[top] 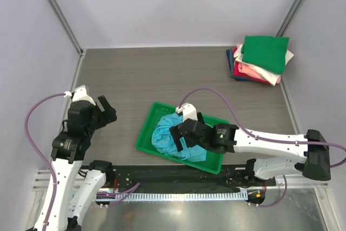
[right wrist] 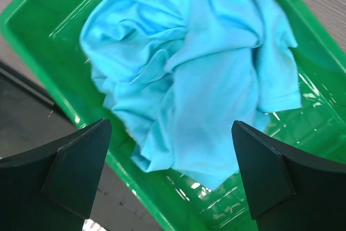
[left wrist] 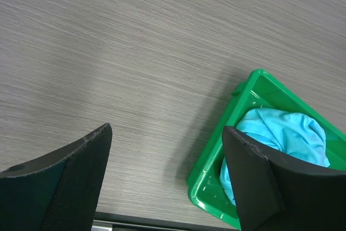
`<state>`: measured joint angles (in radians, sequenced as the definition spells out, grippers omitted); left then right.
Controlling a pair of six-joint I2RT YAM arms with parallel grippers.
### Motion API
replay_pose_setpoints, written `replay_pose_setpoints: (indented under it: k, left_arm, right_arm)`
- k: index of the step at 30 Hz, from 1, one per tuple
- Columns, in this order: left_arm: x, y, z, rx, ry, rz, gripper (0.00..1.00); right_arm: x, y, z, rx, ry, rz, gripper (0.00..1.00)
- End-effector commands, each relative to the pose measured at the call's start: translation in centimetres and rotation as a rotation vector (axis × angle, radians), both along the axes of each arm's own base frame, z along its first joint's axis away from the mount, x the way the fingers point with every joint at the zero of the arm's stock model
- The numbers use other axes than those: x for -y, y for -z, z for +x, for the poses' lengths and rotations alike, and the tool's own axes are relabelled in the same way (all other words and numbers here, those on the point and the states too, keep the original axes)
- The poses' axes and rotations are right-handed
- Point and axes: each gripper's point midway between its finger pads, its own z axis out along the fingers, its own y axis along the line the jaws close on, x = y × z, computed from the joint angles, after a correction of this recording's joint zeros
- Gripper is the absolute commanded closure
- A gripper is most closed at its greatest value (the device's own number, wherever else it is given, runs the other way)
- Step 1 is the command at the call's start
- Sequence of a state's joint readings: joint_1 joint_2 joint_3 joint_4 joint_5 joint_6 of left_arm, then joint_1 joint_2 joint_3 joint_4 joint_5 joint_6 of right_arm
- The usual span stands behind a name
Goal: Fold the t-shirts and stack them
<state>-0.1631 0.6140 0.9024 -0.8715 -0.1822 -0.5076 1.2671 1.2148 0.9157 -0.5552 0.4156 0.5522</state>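
Step in hand: I judge this to be the pick-up of the unfolded shirt, with folding not yet begun.
Turquoise t-shirt [right wrist: 194,79]: crumpled in a heap inside the green tray [top: 145,128], mostly toward the tray's left half.
Right gripper [right wrist: 168,125]: released and holding nothing, jaws spread wide. It hovers directly over the tray with the shirt heap below and between its fingers. I cannot tell if they touch the cloth.
Left gripper [left wrist: 166,128]: also released and empty, over bare counter [top: 140,74] just off the tray's left side.
Folded stack [top: 259,60]: well apart from the tray, beyond its far right corner, green shirt on top.
Next move: I'd lower the right gripper into the heap, pinch a good fold, and lift the shirt clear of the tray's rim. Then I'd spread it on the counter beyond the tray, with the left gripper ready to take a second corner.
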Motion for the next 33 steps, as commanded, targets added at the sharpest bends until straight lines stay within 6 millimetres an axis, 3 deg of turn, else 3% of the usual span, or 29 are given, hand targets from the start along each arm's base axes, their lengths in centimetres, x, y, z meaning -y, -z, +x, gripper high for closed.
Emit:
replay_pose_setpoints:
  k: [1, 3, 8, 20, 23, 24, 26, 27, 29, 33]
  left_arm:
    - [0.4, -2.1, 0.5, 0.074, 0.035, -0.007, 0.16]
    - [0.7, -1.9, 0.6, 0.073, 0.048, -0.012, 0.12]
    - [1.5, -1.2, 0.9, 0.047, 0.085, -0.028, 0.11]
    - [2.6, -0.3, 1.6, 0.019, 0.134, -0.056, 0.1]
    - [3.0, 0.8, 2.2, -0.042, 0.146, -0.063, 0.11]
    - [3.3, 1.0, 2.3, -0.058, 0.158, -0.065, 0.11]
    - [3.9, 2.0, 2.7, -0.114, 0.182, -0.076, 0.15]
    - [4.1, 2.2, 2.8, -0.13, 0.19, -0.082, 0.15]
    - [5.0, 2.9, 3.0, -0.169, 0.213, -0.121, 0.17]
    - [7.0, 5.5, 4.8, -0.255, 0.239, -0.139, 0.21]
  right_arm:
    - [0.6, -1.6, 2.4, 0.028, 0.112, 0.05, 0.0]
    - [1.5, -1.2, 3.9, -0.012, 0.171, 0.063, 0.0]
    - [1.8, 0.8, 5.3, -0.077, 0.176, 0.027, 0.0]
    - [0.1, 9.1, 7.0, -0.169, 0.147, -0.221, 0.03]
    - [-0.3, 9.6, 7.3, -0.171, 0.13, -0.237, 0.29]
    - [-0.5, 9.5, 7.4, -0.169, 0.127, -0.236, 0.58]
    - [-0.5, 8.7, 7.6, -0.148, 0.118, -0.229, 0.81]
    - [-0.4, 8.1, 7.7, -0.139, 0.119, -0.225, 0.98]
    - [-0.4, 5.5, 8.7, -0.078, 0.141, -0.191, 0.99]
    - [0.7, -4.2, 11.2, 0.078, 0.199, -0.073, 0.99]
